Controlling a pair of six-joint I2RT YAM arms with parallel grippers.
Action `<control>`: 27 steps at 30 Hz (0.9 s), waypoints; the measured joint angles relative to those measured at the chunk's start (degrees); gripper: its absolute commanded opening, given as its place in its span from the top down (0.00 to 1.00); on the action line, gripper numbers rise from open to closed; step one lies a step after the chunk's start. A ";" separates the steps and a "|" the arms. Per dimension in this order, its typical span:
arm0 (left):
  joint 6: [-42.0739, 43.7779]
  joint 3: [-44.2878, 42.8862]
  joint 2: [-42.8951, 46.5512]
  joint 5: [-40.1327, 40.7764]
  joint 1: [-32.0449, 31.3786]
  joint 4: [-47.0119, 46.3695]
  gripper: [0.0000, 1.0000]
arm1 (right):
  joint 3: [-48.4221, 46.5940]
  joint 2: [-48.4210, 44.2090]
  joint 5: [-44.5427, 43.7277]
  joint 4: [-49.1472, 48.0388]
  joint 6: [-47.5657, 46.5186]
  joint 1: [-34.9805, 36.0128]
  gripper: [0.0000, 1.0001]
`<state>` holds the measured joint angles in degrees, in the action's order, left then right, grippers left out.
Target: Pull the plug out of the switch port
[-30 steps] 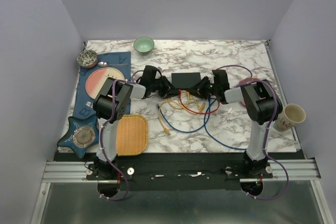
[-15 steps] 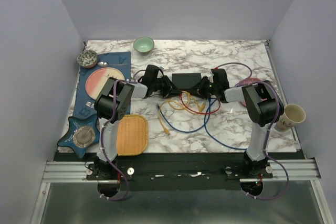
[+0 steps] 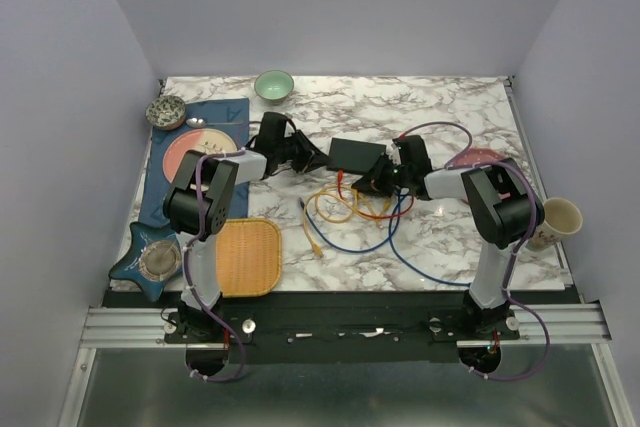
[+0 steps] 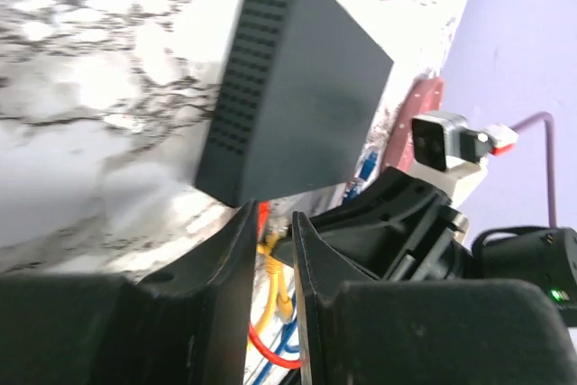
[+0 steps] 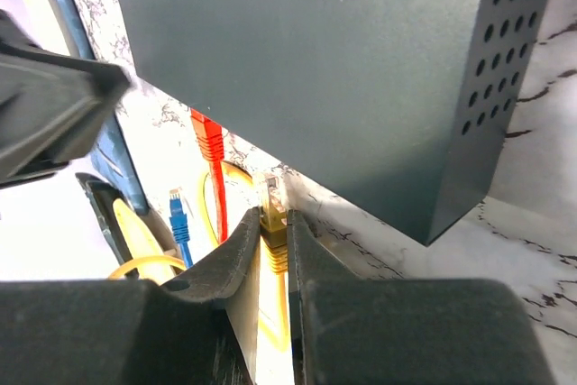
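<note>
I've pulled my right gripper (image 5: 270,250) back from the matte black rectangular switch box (image 3: 356,154) — its fingers pinch the yellow plug (image 5: 270,211), now free of the port edge beside the seated red plug (image 5: 208,142) — while my left gripper (image 4: 272,250), nearly closed and empty, has retreated to the box's left.

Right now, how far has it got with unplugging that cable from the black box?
Nearly done, it seems. The right hand is closed on the yellow plug. The plug's clear tip shows just outside the edge of the switch, so it looks freed or almost. The left hand has backed off to the switch's left, no longer bracing it. What is left is to draw the plug clear. The red plug sits in its port.
</note>
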<state>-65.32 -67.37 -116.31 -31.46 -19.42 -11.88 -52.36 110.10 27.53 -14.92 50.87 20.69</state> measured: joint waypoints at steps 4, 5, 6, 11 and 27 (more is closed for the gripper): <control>0.55 -0.24 0.94 0.37 -1.11 -0.61 0.71 | 0.00 0.00 0.20 0.11 -0.04 0.00 1.00; 0.57 -0.33 0.92 0.39 -1.55 -0.66 0.71 | 0.00 -0.02 0.20 0.17 -0.24 0.00 1.00; 0.59 -0.33 0.92 0.39 -1.81 -0.66 0.71 | 0.00 -0.28 0.13 0.59 -0.57 0.00 1.00; 0.61 -0.31 0.92 0.39 -2.34 -0.72 0.70 | 0.79 -5.62 -5.09 9.84 -6.32 0.07 1.00; 0.35 4.02 3.39 1.44 1.07 -0.94 0.69 | 6.16 -25.90 -23.34 28.89 -18.18 0.26 0.43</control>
<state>-64.97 -63.35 -112.92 -30.02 -18.35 -12.82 -46.19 84.20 4.19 13.98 32.69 20.95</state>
